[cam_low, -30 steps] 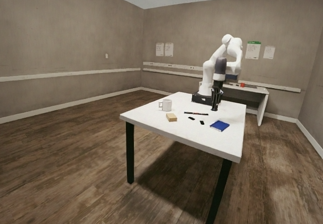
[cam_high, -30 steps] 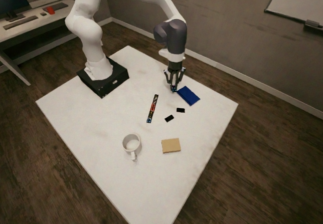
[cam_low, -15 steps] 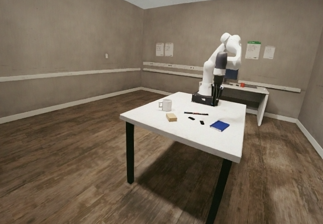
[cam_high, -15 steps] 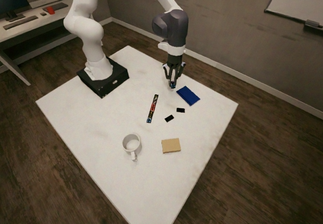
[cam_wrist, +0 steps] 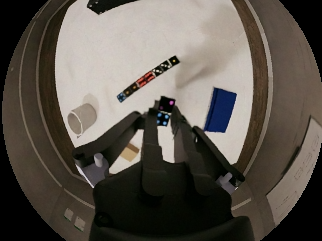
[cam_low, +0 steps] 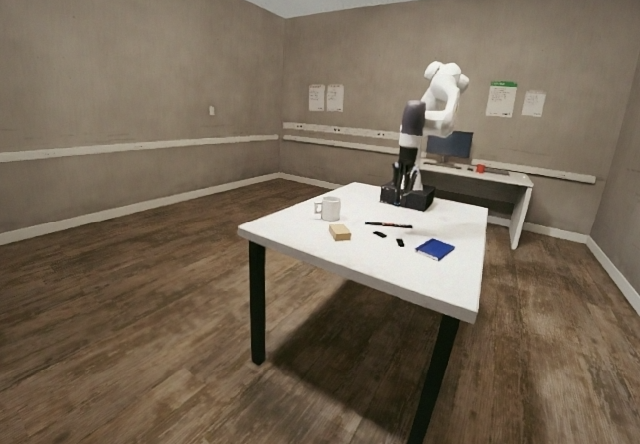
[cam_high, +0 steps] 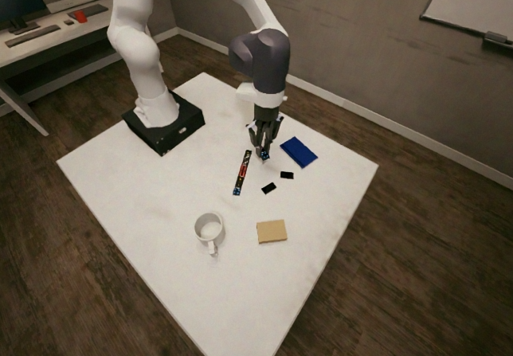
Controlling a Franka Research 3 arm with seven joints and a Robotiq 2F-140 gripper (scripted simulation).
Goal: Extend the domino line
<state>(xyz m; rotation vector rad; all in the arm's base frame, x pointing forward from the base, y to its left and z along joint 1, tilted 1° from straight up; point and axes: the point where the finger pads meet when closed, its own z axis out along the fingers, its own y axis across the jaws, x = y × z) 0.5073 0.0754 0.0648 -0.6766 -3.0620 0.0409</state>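
Observation:
The line of face-up dominoes (cam_high: pixel 241 171) lies on the white table as a narrow dark strip; it also shows in the exterior view (cam_low: pixel 388 224) and the wrist view (cam_wrist: pixel 149 78). My gripper (cam_high: pixel 264 154) is shut on a domino (cam_wrist: pixel 165 110) whose face shows blue and pink pips. It holds the domino above the table, to the right of the line's far end and next to the blue book. Two face-down black dominoes (cam_high: pixel 287 174) (cam_high: pixel 268 188) lie flat to the right of the line, apart from it.
A blue book (cam_high: pixel 298 151) lies just right of the gripper. A white mug (cam_high: pixel 209 227) and a tan block (cam_high: pixel 271 231) stand nearer the front. The arm's black base (cam_high: pixel 163 124) sits at the back left.

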